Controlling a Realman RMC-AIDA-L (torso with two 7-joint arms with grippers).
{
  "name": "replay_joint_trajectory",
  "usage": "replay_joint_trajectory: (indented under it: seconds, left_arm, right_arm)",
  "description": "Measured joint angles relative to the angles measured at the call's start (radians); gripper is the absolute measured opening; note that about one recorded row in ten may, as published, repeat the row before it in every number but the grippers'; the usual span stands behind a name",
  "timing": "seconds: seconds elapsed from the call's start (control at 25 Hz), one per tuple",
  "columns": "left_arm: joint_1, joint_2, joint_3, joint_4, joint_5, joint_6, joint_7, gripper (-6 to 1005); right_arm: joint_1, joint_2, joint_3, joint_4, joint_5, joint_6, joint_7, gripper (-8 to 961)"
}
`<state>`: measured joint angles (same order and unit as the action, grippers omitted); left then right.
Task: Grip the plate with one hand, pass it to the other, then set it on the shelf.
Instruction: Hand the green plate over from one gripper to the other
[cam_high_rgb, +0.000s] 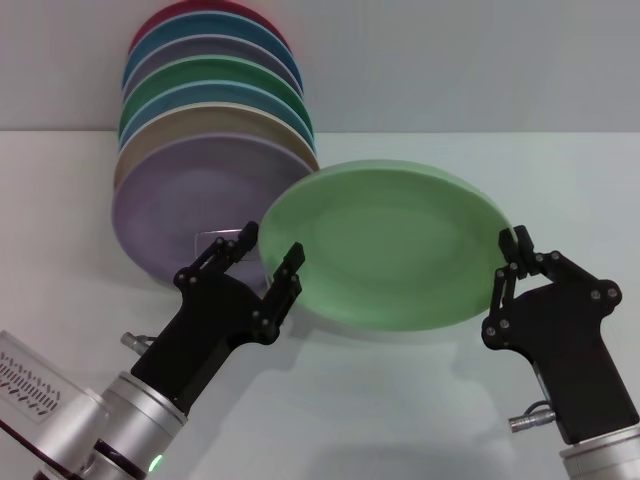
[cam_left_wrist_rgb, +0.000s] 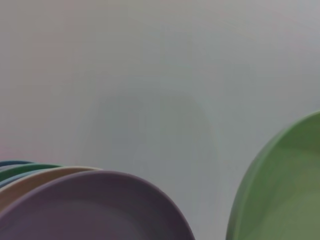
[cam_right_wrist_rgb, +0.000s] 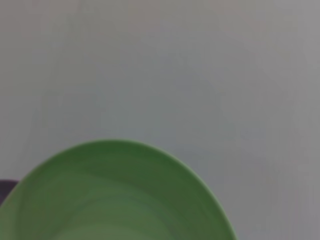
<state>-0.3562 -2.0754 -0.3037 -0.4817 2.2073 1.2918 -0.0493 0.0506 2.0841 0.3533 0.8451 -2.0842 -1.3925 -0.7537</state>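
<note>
The plate (cam_high_rgb: 390, 245), pale green and tilted, hangs in the air above the table; it also fills the lower part of the right wrist view (cam_right_wrist_rgb: 110, 200). My right gripper (cam_high_rgb: 510, 256) is shut on its right rim. On the other side, my left gripper (cam_high_rgb: 272, 242) stands open at the plate's left rim, one finger in front of the rim and one beyond it; whether they touch it I cannot tell. The left wrist view shows the plate's edge (cam_left_wrist_rgb: 285, 190). A bit of the silver wire shelf (cam_high_rgb: 222, 234) peeks out in front of the lavender plate.
Several coloured plates stand on edge in a row at the back left, the lavender plate (cam_high_rgb: 180, 205) foremost, just behind my left gripper. A white wall rises behind the table (cam_high_rgb: 400, 400).
</note>
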Motion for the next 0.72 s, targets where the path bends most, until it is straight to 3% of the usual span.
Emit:
replay_joint_trajectory:
  seconds: [0.36, 0.52, 0.72]
  left_arm:
    - [-0.005, -0.001, 0.0, 0.004, 0.001, -0.003, 0.01, 464]
    - [-0.011, -0.003, 0.0, 0.007, 0.0, -0.005, 0.01, 316]
    - [-0.013, -0.003, 0.0, 0.008, -0.001, -0.005, 0.01, 285]
  right_arm:
    - [0.004, -0.001, -0.001, 0.0, 0.001, 0.0, -0.001, 16]
    - [0.007, -0.001, -0.001, 0.0, 0.001, 0.0, -0.001, 15]
    - [0.011, -0.002, -0.001, -0.001, 0.001, 0.0, -0.001, 15]
